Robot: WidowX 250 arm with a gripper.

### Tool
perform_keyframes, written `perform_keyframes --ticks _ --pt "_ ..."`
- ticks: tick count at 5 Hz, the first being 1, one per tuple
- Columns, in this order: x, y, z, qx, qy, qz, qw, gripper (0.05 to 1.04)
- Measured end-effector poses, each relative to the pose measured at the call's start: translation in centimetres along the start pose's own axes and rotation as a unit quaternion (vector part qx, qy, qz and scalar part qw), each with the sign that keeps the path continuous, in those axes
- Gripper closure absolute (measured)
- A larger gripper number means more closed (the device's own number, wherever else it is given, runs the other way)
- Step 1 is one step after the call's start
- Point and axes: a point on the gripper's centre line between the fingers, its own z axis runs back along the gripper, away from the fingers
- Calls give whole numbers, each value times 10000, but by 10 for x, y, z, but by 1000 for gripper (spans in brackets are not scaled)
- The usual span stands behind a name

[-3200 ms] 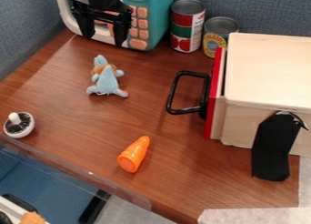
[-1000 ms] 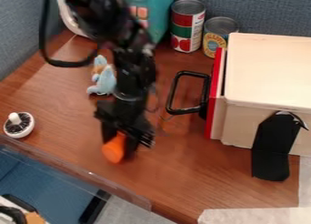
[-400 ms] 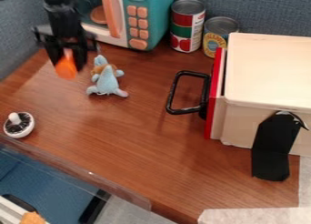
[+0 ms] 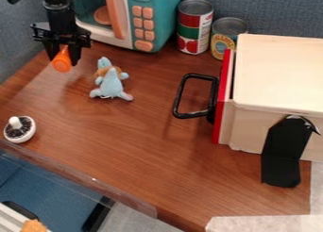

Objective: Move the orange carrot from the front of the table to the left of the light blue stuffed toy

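Observation:
The black gripper (image 4: pixel 63 60) hangs at the upper left, in front of the toy microwave (image 4: pixel 126 20). It is shut on the orange toy carrot (image 4: pixel 61 62), whose thick round end shows below and between the fingers. To the right and slightly lower, a light blue and brown plush toy (image 4: pixel 110 82) sits on the brown table (image 4: pixel 126 141), apart from the gripper.
Two cans, a red and green one (image 4: pixel 194 27) and a yellow-labelled one (image 4: pixel 225 37), stand at the back. A cream box (image 4: pixel 281 75) with a red front and black handle (image 4: pixel 178 98) occupies the right. A white round brush (image 4: pixel 20 129) lies near the left edge.
The carrot was lying near the table's front, and the gripper came down onto it. Gripper and carrot then moved to the upper left, and since the last earlier frame slightly farther up and left.

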Motion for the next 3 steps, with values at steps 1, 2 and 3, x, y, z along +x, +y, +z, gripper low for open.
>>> perform_keyframes --ticks 1,2,3 --pt "1 1 -16 158 99 -21 9998 512" --pt "5 4 -17 257 66 45 9996 410" --pt "3 5 -18 350 91 62 9993 133"
